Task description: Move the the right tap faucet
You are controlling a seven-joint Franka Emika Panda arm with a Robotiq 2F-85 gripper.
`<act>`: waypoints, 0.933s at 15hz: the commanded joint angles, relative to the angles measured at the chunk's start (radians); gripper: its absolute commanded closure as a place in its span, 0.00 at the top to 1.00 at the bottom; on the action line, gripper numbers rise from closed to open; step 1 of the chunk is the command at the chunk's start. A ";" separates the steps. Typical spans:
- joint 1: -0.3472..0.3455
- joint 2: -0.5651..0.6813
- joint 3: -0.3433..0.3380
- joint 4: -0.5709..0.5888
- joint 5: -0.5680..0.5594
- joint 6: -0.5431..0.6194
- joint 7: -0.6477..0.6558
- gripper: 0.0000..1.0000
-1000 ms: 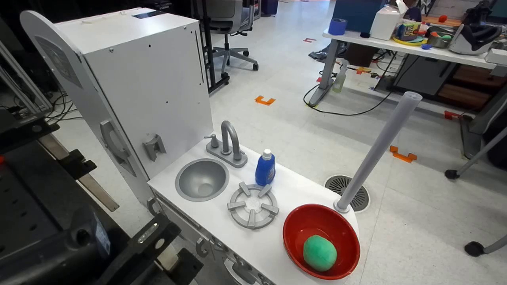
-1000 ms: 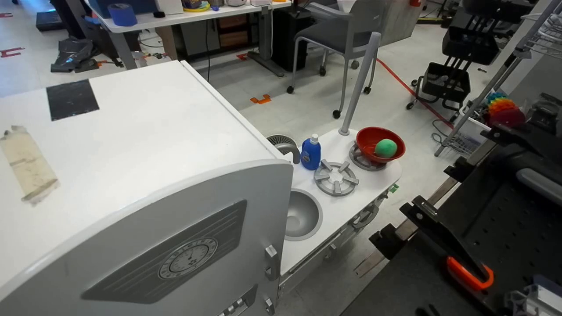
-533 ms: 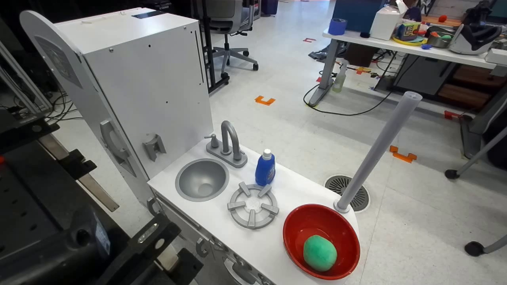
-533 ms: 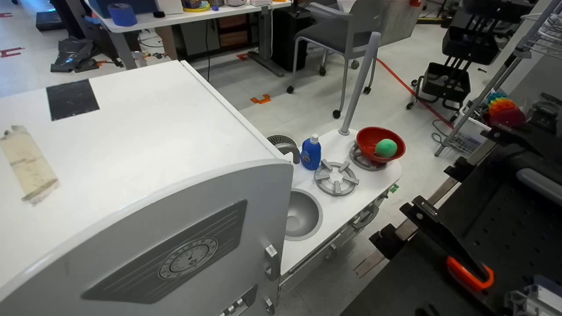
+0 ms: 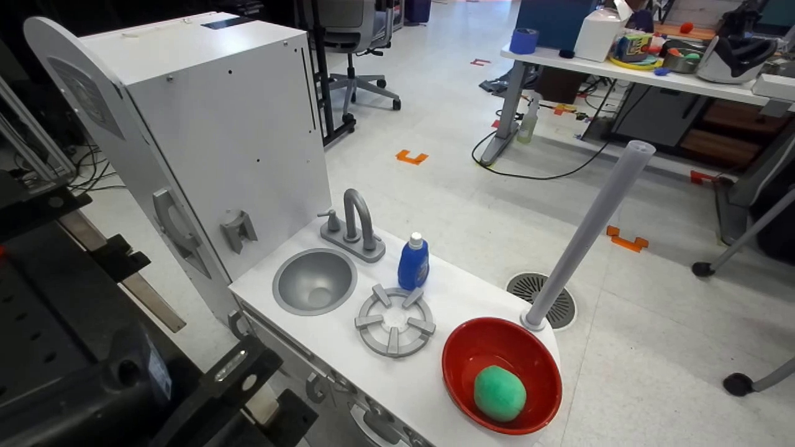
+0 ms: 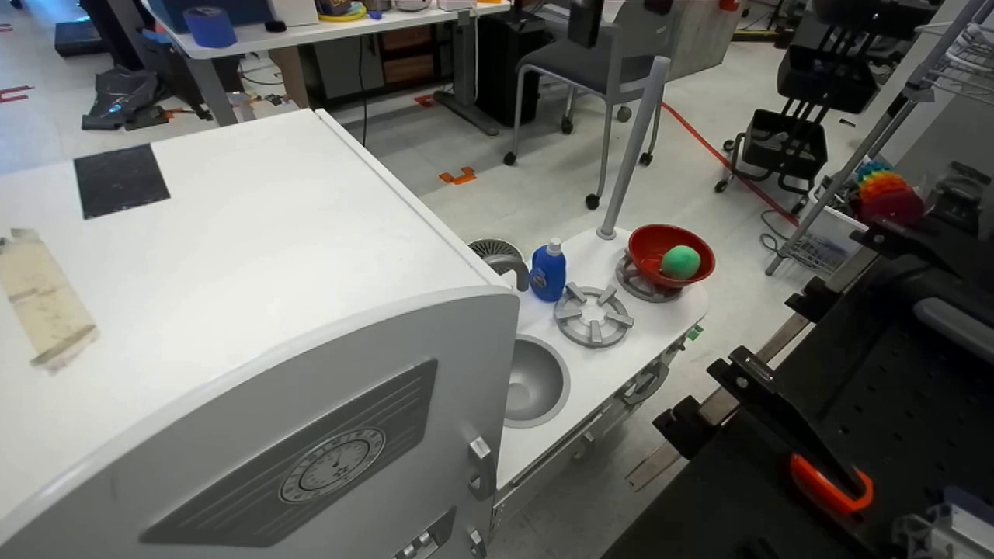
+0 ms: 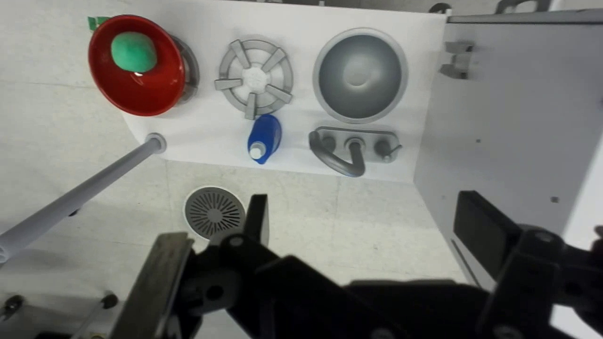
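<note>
Here, in an exterior view, the grey faucet (image 5: 351, 228) is set on the white counter (image 5: 453, 304) just beside the sink (image 5: 313, 282), with its spout (image 5: 366, 225) turned toward the blue bottle (image 5: 413, 267), whose label cannot be read; in the red bowl (image 5: 497, 338) farther along, a green rounded object (image 5: 500, 393) is held. In an exterior view, the faucet is mostly hidden by the cabinet (image 6: 264, 295), on whose front a round, clock-like dial (image 6: 332, 466) is shown, ringed with markings too small to be read. In the wrist view, the gripper (image 7: 365, 212) is seen with its fingers (image 7: 483, 230) spread wide, well apart from the faucet. One tap handle (image 7: 384, 148) is plainly shown on the side toward the cabinet; the other tap handle (image 7: 329, 142) is partly covered by the spout, and which of the two counts as the right one cannot be told.
</note>
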 commanded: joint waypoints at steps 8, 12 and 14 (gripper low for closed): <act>0.109 0.709 -0.230 0.606 -0.178 0.052 0.141 1.00; 0.064 0.894 -0.187 0.792 -0.124 0.059 0.038 1.00; 0.037 0.912 -0.136 0.816 -0.077 0.048 -0.041 1.00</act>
